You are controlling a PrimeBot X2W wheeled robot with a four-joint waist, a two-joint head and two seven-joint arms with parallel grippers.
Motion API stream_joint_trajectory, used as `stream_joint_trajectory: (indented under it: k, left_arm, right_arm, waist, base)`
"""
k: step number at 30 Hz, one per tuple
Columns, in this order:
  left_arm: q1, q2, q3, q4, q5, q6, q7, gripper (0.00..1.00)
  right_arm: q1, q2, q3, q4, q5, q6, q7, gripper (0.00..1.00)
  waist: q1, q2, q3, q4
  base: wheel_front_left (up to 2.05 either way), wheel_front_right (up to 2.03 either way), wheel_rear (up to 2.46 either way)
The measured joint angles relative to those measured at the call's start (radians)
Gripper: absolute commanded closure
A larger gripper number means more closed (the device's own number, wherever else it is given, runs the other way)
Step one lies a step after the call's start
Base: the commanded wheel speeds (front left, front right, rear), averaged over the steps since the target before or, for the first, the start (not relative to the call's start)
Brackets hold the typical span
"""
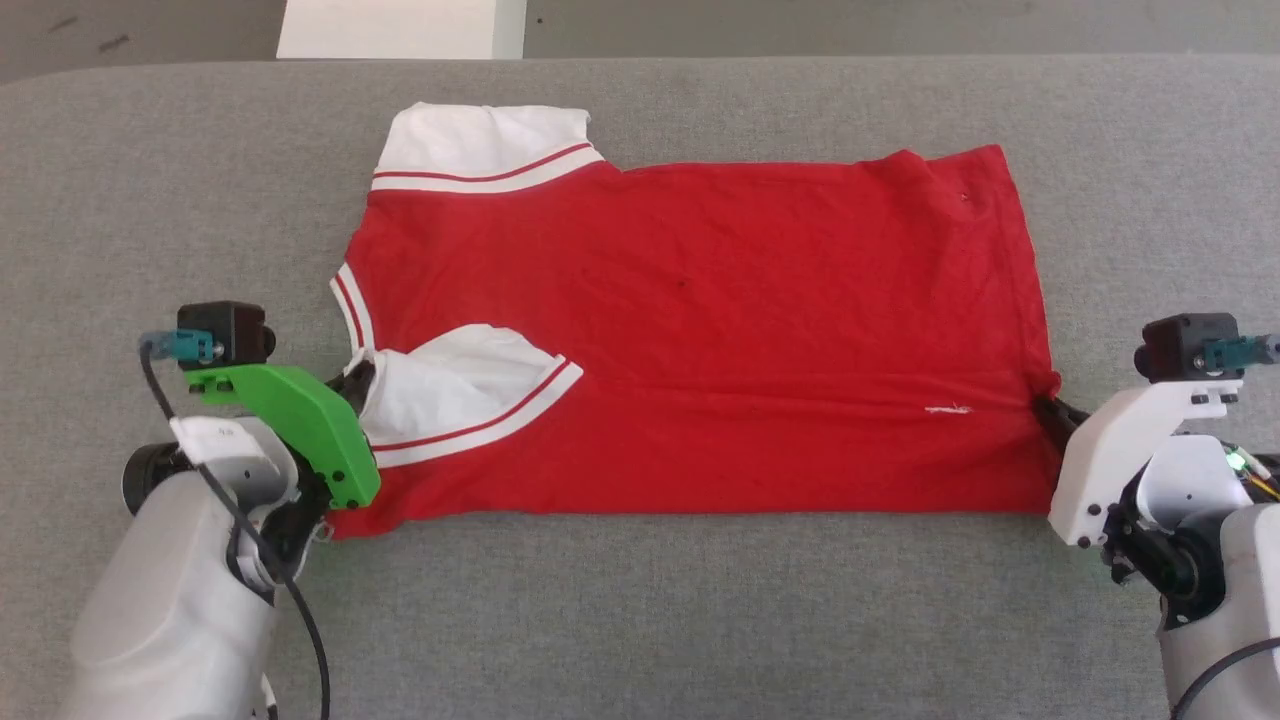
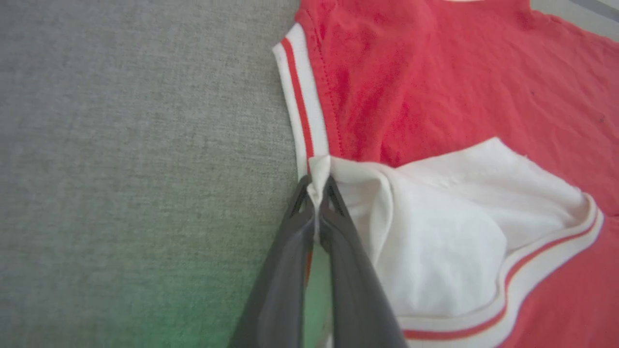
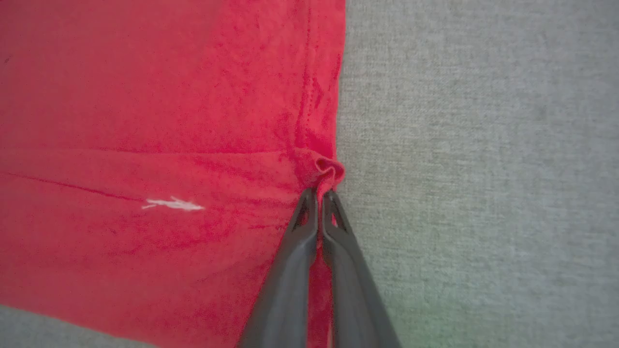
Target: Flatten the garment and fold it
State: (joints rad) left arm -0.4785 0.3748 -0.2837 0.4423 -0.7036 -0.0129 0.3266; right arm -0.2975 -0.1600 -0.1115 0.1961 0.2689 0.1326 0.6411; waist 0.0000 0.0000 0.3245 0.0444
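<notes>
The garment (image 1: 690, 330), a red T-shirt with white sleeves and striped trim, lies spread sideways on the grey surface, its near long side folded over toward the middle. One white sleeve (image 1: 470, 385) lies folded onto the red body; the other sleeve (image 1: 480, 145) sticks out at the far left. My left gripper (image 1: 357, 383) is shut on the garment's white sleeve seam (image 2: 316, 176) beside the striped collar. At the hem my right gripper (image 1: 1045, 408) is shut, pinching a small bunch of red cloth (image 3: 326, 171). The printed side is hidden.
The grey fabric surface (image 1: 640, 620) stretches all around the garment, with open room in front and on both sides. Beyond its far edge shows a grey floor and a white panel (image 1: 400, 28).
</notes>
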Motion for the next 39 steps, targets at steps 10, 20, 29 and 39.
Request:
stream_joint_trajectory:
  k: [10,20,29,39]
  left_arm:
    - [0.156,-0.022,0.054,-0.123,0.107,0.046,-0.467,0.00]
    - [0.379,-0.063,0.061,-0.198,0.114,0.105,-0.548,0.00]
    - [0.386,-0.093,0.046,-0.163,0.095,0.174,-0.415,0.00]
    - [0.312,-0.097,0.048,-0.094,0.040,0.294,-0.149,0.00]
  right_arm:
    - [0.130,0.068,-0.030,-0.102,-0.013,0.000,-0.210,0.00]
    - [0.299,0.096,-0.002,-0.169,-0.019,0.000,-0.607,0.00]
    - [0.324,0.107,0.038,-0.144,-0.056,0.000,-0.802,0.00]
    - [0.315,0.108,0.053,-0.116,-0.068,0.000,-0.816,0.00]
  waist:
    - [0.0000,0.0000,-0.088,0.011]
    - [0.0000,0.0000,-0.180,0.015]
    - [0.0000,0.0000,-0.192,-0.008]
    - [0.0000,0.0000,-0.187,-0.034]
  base:
    - [0.00,0.00,0.00]
    - [0.00,0.00,0.00]
    - [0.00,0.00,0.00]
    - [0.00,0.00,0.00]
